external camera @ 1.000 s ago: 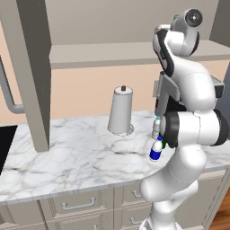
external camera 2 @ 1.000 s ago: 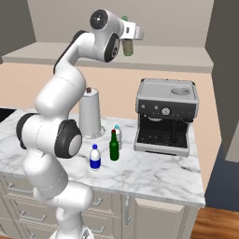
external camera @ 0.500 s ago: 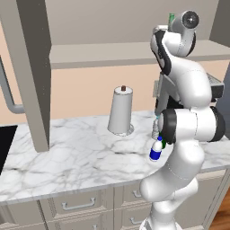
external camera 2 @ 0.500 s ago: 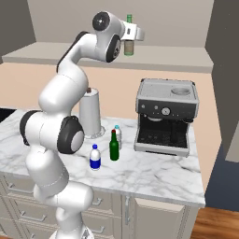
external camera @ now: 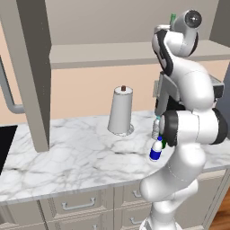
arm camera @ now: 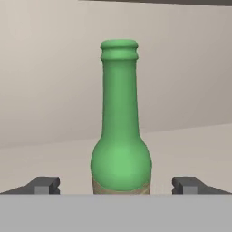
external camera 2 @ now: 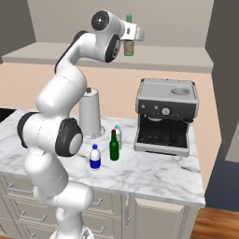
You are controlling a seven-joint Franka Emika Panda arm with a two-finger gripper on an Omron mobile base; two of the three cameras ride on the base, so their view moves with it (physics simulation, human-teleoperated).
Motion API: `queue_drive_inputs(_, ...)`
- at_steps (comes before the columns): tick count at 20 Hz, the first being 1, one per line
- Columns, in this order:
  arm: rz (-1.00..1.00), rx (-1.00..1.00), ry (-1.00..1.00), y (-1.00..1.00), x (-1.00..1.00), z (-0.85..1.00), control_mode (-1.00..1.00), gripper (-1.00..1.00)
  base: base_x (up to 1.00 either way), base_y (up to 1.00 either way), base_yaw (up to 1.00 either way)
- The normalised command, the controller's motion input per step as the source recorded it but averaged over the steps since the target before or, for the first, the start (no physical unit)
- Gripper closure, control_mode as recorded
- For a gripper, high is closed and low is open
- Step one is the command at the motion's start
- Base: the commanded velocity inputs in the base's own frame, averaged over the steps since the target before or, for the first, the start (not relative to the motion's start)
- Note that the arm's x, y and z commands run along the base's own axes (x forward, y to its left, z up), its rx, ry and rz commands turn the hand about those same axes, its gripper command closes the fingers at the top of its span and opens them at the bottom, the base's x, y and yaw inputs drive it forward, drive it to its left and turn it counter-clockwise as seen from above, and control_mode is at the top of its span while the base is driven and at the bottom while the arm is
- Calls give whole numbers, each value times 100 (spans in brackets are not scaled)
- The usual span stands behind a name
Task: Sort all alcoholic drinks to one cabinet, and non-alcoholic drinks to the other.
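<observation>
**Up on the cabinet shelf: olive-green bottle stands between spread fingers**

Up at the open cabinet shelf, above the espresso machine, the gripper is raised to shelf height. Its two fingertips stand wide apart, one on each side of the olive-green glass bottle, and a clear gap shows on both sides of the glass, so nothing is gripped. This bottle is upright, with a tan label at its lower body, and it seems to rest on the shelf, though its base is hidden in the hand view.

Down on the marble counter, left of the espresso machine, three other drinks stand close together. The dark green glass bottle is near the machine. The clear plastic bottle with a pale cap is just behind it. The white bottle with a blue label stands left of the dark green one, closer to the counter's front edge. Behind them, further left of the machine, stands the paper towel roll.
</observation>
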Motion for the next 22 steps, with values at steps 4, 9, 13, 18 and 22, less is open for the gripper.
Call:
queue_drive_inputs(4, 0, 1, 0, 0, -53, 0, -100, -100, 0, 0, 0)
queue_drive_inputs(9, 0, 0, 0, 1, -61, 0, -100, -100, 0, 0, 0)
queue_drive_inputs(13, 0, 0, 0, 12, -70, -2, -100, -100, 0, 0, 0)
queue_drive_inputs(18, 0, 0, 0, 21, -71, -7, -100, -100, 0, 0, 0)
queue_drive_inputs(22, 0, 0, 0, 19, -62, -14, -100, -100, 0, 0, 0)
